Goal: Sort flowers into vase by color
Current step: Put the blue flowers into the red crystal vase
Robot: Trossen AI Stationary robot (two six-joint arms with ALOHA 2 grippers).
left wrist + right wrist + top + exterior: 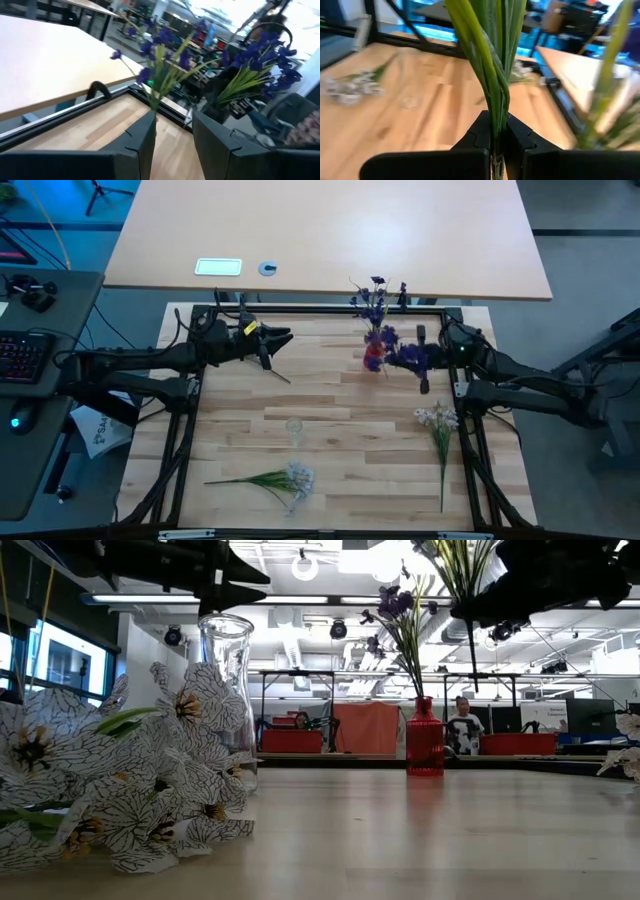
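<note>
Two white sprigs lie on the table: one (270, 479) near-left, one (439, 430) at right. Between them stands a clear glass vase (294, 429). Far left, the left gripper (282, 336) hovers empty, fingers parted. The red vase (374, 358) at the far middle holds a purple sprig (372, 302). Just right, the right gripper (499, 131) is clamped on green stems of another purple sprig (408, 357).

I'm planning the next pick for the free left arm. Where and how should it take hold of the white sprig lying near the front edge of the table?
Grip the white sprig on its bare green stem, away from the blossom cluster, descending from straight above. It lies flat on the table, stem pointing toward the left arm's side, so the open left gripper probably closes best with its fingers across the stem.
</note>
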